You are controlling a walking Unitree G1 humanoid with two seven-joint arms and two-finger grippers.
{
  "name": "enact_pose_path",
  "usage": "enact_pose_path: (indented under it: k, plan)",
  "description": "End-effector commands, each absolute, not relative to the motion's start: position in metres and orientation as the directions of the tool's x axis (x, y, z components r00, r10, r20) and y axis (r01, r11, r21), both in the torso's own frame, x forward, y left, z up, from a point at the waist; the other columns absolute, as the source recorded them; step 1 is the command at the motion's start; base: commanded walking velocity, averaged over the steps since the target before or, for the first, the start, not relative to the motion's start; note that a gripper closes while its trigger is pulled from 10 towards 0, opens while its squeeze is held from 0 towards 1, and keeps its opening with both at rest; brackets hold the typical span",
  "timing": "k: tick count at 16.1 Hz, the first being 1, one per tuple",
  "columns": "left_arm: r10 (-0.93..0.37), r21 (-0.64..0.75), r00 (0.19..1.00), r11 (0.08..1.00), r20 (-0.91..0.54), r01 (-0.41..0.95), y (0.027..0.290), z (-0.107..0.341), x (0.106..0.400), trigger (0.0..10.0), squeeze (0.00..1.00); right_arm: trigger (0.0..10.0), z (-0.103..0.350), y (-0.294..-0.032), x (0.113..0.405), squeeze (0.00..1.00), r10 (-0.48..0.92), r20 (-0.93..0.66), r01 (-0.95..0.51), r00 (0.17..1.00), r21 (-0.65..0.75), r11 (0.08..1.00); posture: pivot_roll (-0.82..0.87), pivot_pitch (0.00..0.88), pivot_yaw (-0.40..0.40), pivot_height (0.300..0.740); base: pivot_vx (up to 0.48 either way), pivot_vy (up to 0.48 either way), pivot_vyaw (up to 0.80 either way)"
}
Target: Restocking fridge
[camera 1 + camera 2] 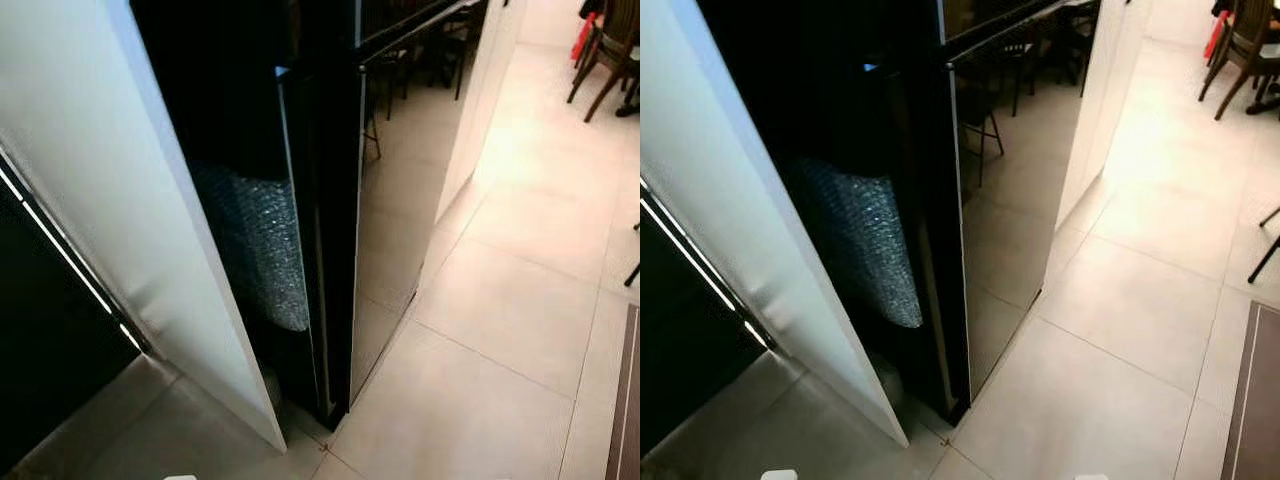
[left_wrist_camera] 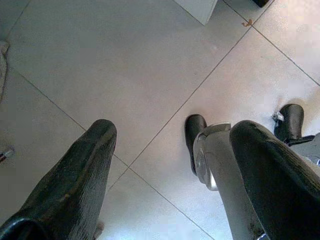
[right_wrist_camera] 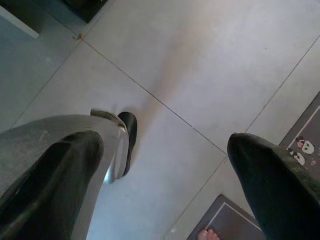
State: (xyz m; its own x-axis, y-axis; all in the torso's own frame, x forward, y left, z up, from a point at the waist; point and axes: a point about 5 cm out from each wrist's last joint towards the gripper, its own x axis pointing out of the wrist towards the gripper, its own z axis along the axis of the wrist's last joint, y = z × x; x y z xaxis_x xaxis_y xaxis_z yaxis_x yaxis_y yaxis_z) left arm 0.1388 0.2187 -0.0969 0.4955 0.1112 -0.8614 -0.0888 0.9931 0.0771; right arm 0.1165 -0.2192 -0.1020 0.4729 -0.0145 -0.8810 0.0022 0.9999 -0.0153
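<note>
Black glass gleams on the fridge, a tall dark cabinet standing between a white panel on the left and a white wall beyond, its doors shut and mirroring dining chairs from the far right of the room. The robot stands just off its near corner on pale floor tiles. Both arms hang low: the left gripper and the right gripper point at the floor, fingers spread apart and holding nothing, with the robot's own black feet below them. A person's bare toes rest at the edge of a patterned mat close by the right gripper. The likely hazards: a step or arm swing catching those toes, or a careless reach knocking the glossy door with nothing yet in hand to stock.
</note>
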Motion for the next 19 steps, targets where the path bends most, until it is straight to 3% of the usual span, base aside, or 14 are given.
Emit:
enact_pose_path:
  k: [1, 5, 19]
  plan:
    - [0.123, 0.092, 0.477, 0.992, -0.870, -0.089, 0.223, -0.097, 0.135, 10.0, 0.00, 10.0, -0.102, -0.218, 0.118, 0.00, -0.021, -0.881, 0.037, 0.473, -0.004, 0.999, -0.02, 0.000, 0.021, 0.740, 0.000, 0.000, 0.00]
    - [0.114, 0.095, 0.472, 0.993, -0.874, -0.065, 0.222, -0.098, 0.136, 10.0, 0.00, 10.0, -0.101, -0.217, 0.124, 0.00, -0.035, -0.871, 0.056, 0.490, -0.009, 0.998, -0.08, 0.000, 0.038, 0.740, 0.000, 0.000, 0.00]
    - [0.106, 0.098, 0.472, 0.994, -0.875, -0.041, 0.222, -0.098, 0.136, 10.0, 0.00, 10.0, -0.099, -0.221, 0.128, 0.00, -0.061, -0.871, 0.090, 0.488, -0.020, 0.996, -0.12, 0.000, 0.062, 0.740, 0.000, -0.400, 0.00]
